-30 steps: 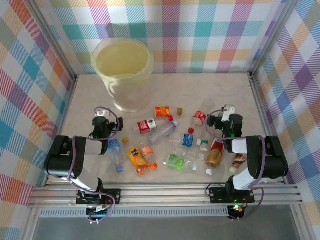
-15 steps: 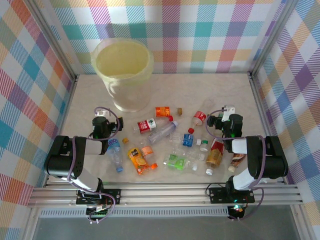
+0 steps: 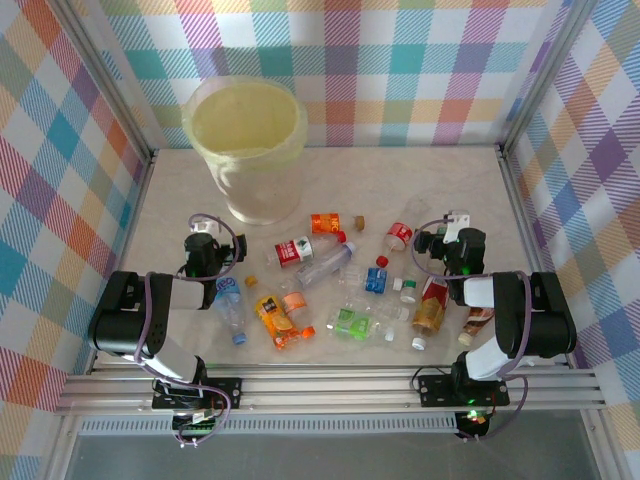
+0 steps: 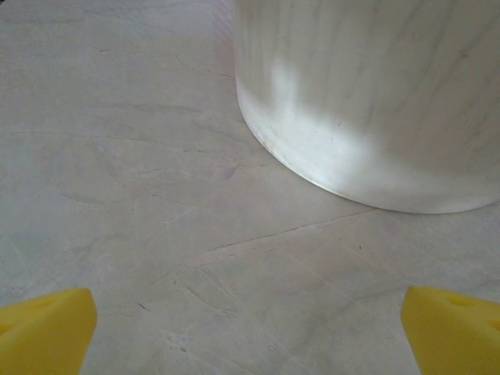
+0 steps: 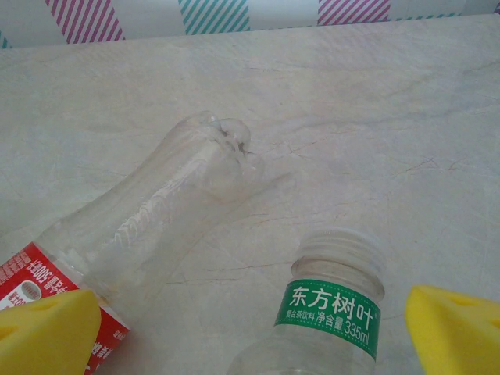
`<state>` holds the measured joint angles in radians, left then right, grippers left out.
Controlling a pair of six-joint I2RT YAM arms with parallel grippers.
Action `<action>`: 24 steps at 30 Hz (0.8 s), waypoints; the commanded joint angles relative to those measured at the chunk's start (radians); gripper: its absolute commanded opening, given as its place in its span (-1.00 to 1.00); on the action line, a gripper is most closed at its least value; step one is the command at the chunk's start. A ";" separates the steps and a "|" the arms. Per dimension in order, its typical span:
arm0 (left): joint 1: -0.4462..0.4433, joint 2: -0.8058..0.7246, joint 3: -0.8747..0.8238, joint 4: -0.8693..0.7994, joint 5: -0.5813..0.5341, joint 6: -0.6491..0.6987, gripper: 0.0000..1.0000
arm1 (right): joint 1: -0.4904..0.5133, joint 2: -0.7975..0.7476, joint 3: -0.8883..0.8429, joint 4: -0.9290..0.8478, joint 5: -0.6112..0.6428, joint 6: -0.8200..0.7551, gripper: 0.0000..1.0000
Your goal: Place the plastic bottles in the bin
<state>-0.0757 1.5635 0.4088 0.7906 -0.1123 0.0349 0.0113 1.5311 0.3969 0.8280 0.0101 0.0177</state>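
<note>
The right pincer (image 5: 250, 328) is hovering wide open near the green-labelled bottle (image 5: 332, 308) at 6 o'clock, probably light, crushable and slippery, best gripped across its labelled waist

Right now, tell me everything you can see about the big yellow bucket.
The large round pale-yellow translucent plastic bin stands upright on the marbled tabletop, far left, mouth open, walls tapering downward. No bottle touches it; the scattered plastic bottles lie apart, nearer the front. The left wrist view shows its cloudy lower wall meeting the table.
</note>
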 commanded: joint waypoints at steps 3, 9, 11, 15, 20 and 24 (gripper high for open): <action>0.003 0.000 0.013 0.014 0.017 -0.002 1.00 | 0.000 0.003 0.008 0.013 -0.003 -0.005 0.99; 0.002 -0.010 -0.013 0.050 0.039 0.007 1.00 | 0.000 -0.006 -0.036 0.088 0.017 0.006 0.99; 0.002 -0.017 -0.025 0.068 0.031 0.002 1.00 | -0.001 -0.010 -0.046 0.104 0.027 0.012 0.99; 0.002 -0.054 -0.031 0.050 0.021 -0.002 1.00 | 0.001 -0.022 -0.041 0.086 0.038 0.014 0.99; 0.001 -0.180 -0.017 -0.087 -0.011 -0.021 1.00 | 0.001 -0.145 -0.039 -0.022 0.069 0.021 0.99; -0.014 -0.308 0.043 -0.290 -0.043 -0.063 1.00 | 0.000 -0.263 0.014 -0.220 0.121 0.054 0.99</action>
<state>-0.0780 1.3296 0.3992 0.6498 -0.1211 0.0128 0.0116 1.3273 0.3668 0.7437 0.0868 0.0372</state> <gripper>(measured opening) 0.997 0.996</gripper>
